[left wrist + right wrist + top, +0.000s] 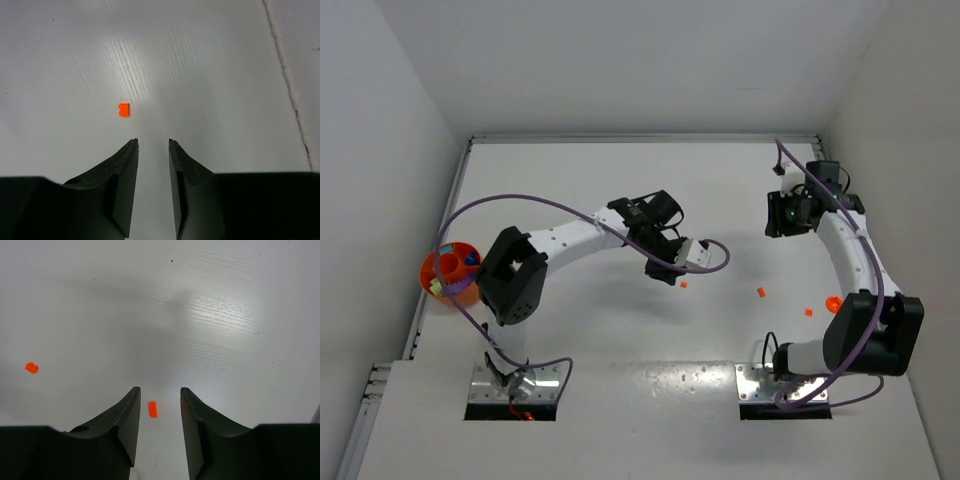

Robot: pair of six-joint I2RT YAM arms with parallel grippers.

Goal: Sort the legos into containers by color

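Orange legos (760,292) lie loose on the white table (620,180), all well to the right of the orange bowl (426,270). The bowl holds blue and lime pieces in its compartments. The brick nearest the bowl (124,109) rests just ahead of the left gripper (152,142), whose jaws stand slightly apart with nothing between them. The right gripper (160,390), farther still from the bowl, also has its jaws apart and empty. A second brick (152,409) shows on the table through their gap, touching neither finger. A third brick (32,368) lies off to one side.
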